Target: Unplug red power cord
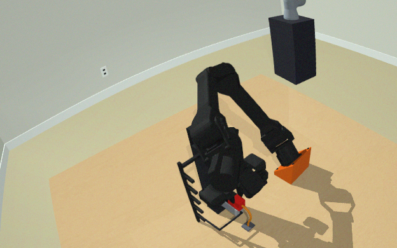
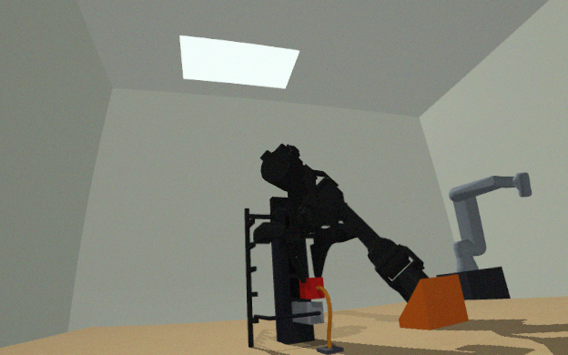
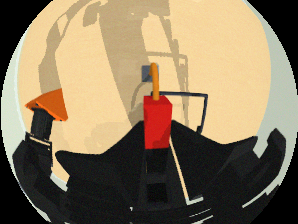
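The red plug point(image 1: 236, 201) point(image 2: 311, 288) point(image 3: 157, 121) sits just above a grey socket block point(image 1: 225, 206) point(image 2: 309, 312) on the upright black power strip point(image 2: 283, 296). I cannot tell whether the plug is still seated in the socket. An orange cord point(image 1: 247, 215) point(image 2: 328, 319) point(image 3: 154, 80) runs from the plug down to a small grey anchor point(image 1: 248, 226) point(image 2: 330, 349) on the floor. My gripper point(image 1: 236, 198) point(image 2: 312, 278) point(image 3: 156, 124) reaches down over the plug, and its dark fingers are shut on the plug's sides.
A black rack with side prongs point(image 1: 188, 185) point(image 2: 248, 273) stands right beside the strip. An orange wedge point(image 1: 294, 166) point(image 2: 432, 302) point(image 3: 48, 103) sits at the arm's base end. A dark pedestal point(image 1: 292, 48) point(image 2: 484, 282) carrying a grey arm point(image 2: 473, 218) stands farther off.
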`<state>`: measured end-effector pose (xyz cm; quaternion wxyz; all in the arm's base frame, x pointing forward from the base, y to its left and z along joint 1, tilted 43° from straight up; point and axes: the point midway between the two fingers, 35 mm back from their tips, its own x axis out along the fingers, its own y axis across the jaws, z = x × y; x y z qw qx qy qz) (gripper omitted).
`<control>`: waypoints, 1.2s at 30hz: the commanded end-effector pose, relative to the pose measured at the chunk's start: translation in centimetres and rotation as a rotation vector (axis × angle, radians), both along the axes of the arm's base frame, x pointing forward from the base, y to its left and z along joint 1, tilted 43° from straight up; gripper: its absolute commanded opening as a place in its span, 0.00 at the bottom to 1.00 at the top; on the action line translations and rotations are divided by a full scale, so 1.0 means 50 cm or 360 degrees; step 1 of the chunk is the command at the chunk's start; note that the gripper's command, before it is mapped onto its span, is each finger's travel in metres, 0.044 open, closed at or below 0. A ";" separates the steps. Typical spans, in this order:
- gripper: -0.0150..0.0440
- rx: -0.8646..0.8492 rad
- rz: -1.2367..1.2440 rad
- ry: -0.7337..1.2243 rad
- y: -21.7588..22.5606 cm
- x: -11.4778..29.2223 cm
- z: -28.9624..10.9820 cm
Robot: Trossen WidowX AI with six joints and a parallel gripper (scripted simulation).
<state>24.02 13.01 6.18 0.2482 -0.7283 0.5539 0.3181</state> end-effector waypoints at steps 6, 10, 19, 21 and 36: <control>0.28 -0.0001 0.0001 0.0002 0.001 -0.001 0.001; 0.25 -0.0001 0.0001 0.0002 0.002 -0.001 0.000; 0.25 0.0002 0.0003 0.0003 0.021 -0.004 -0.016; 0.25 0.0002 0.0004 0.0003 0.026 -0.004 -0.020; 0.34 0.0002 0.0009 0.0003 0.048 -0.009 -0.042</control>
